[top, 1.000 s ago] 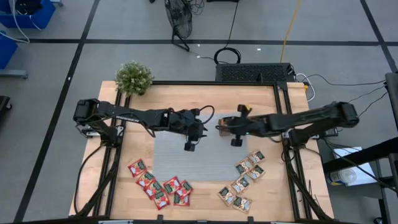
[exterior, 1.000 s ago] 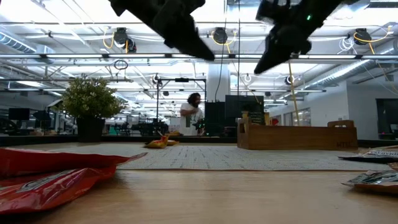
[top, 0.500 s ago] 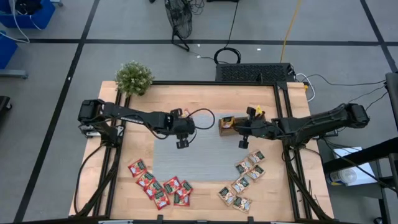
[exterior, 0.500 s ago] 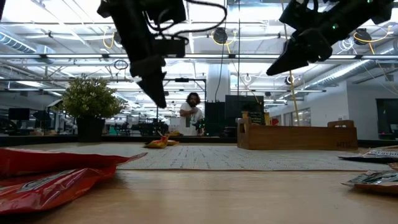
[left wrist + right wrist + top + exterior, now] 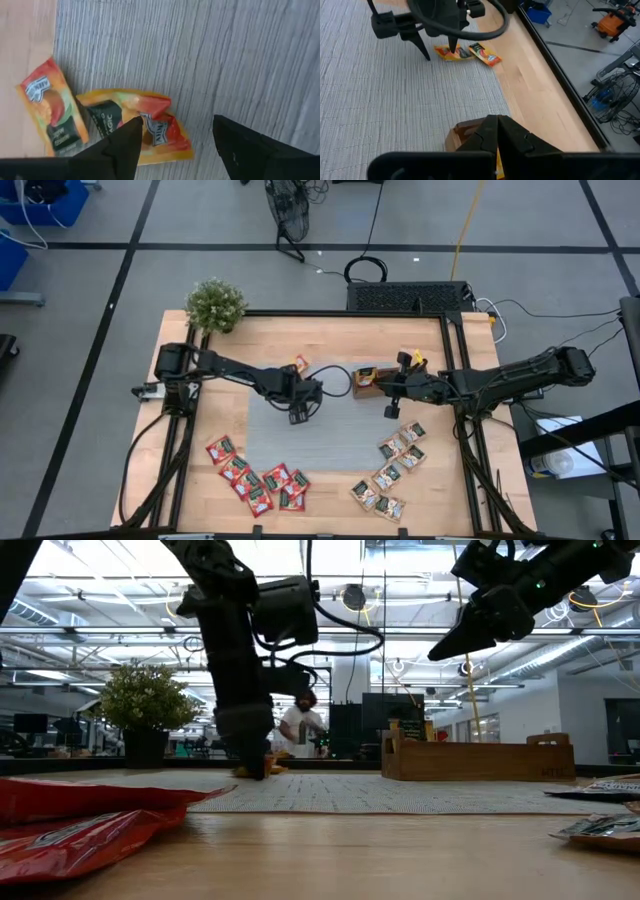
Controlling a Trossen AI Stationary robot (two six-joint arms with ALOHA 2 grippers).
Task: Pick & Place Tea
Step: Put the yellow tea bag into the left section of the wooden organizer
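Observation:
Two orange-yellow tea sachets lie flat at the grey mat's (image 5: 330, 440) far edge: one (image 5: 142, 125) on the mat, one (image 5: 52, 112) half on the wood. My left gripper (image 5: 175, 125) points steeply down over the first, open; one fingertip (image 5: 452, 49) is at the sachet (image 5: 451, 53), the other (image 5: 425, 54) over bare mat. My right gripper (image 5: 497, 131) hangs shut by the brown wooden tray (image 5: 365, 380), well above the table (image 5: 445, 645). Red sachets (image 5: 255, 480) and pale-and-green sachets (image 5: 392, 470) lie near the front edge. My left gripper comes at the orange-yellow sachet from above, slanting down. One fingertip (image 5: 131, 131) covers the sachet's near edge (image 5: 150, 131), and the rest of the sachet lies on the mat, only partly between the fingers. I cannot tell whether the fingertip touches it.
A potted plant (image 5: 215, 305) stands at the far left corner. The wooden tray (image 5: 480, 755) sits at the mat's far right. Black frame rails run along the table's left and right sides. A person (image 5: 300, 725) stands in the room beyond the table.
My left gripper has come down from high above the table to the mat's far edge and has tipped from nearly level to pointing steeply down. My right gripper has drawn back a little toward the table's right edge and has then kept still.

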